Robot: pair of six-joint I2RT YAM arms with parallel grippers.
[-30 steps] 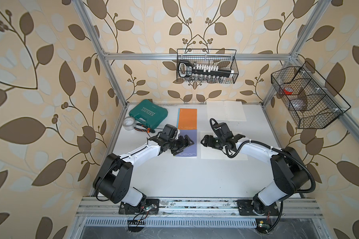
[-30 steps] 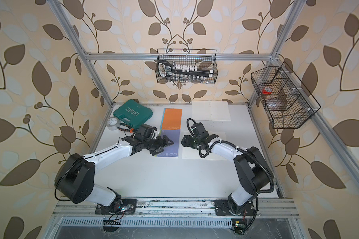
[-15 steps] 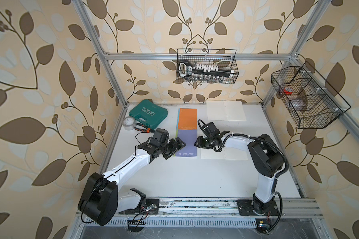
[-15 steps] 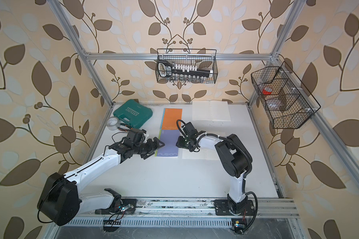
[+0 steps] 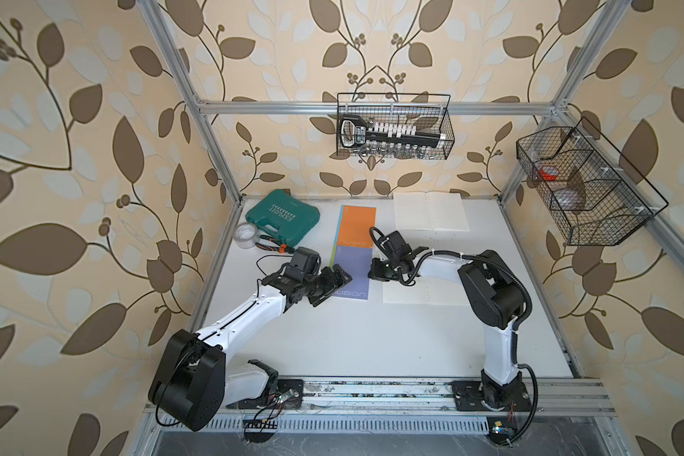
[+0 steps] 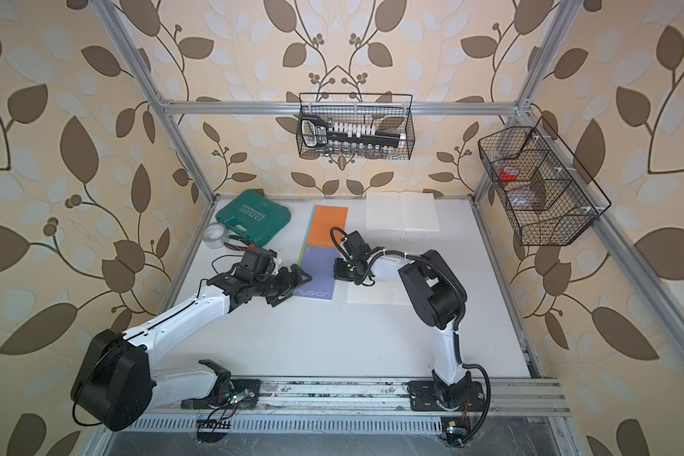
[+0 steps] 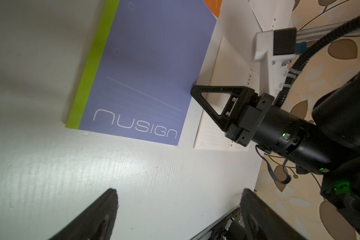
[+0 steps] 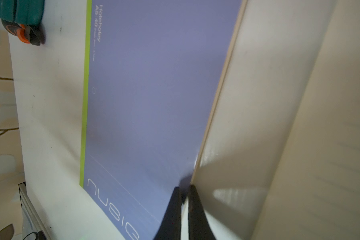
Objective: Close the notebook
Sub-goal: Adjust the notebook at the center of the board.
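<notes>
My two arms reach from the near rail over the white bench, the left stretched low, the right folded at the elbow. My left gripper hangs with its jaws spread wide at the near left corner of the notebook. In both top views one finger overlaps the cover's left side, but I cannot tell whether it touches.

The notebook lies mid-bench, its purple cover face up. A lime strip runs down the cover's left edge and "nusign" is printed along its near edge. Lined cream pages with a row of punched holes lie flat just right of the cover. I cannot tell whether they are joined to it.

My right gripper is pinched on the cover's right edge, about midway along it. The fingers are nearly together, with a sliver of purple showing between the tips.

An orange book lies flat against the notebook's far edge. Left of it, orange-handled pliers and a roll of clear tape sit just beside a green case in the far left corner. An open book with blank white pages lies far right, near the back wall.

Above, a wire basket of tools hangs on the far rail. A second basket on the right frame holds a red roll.
</notes>
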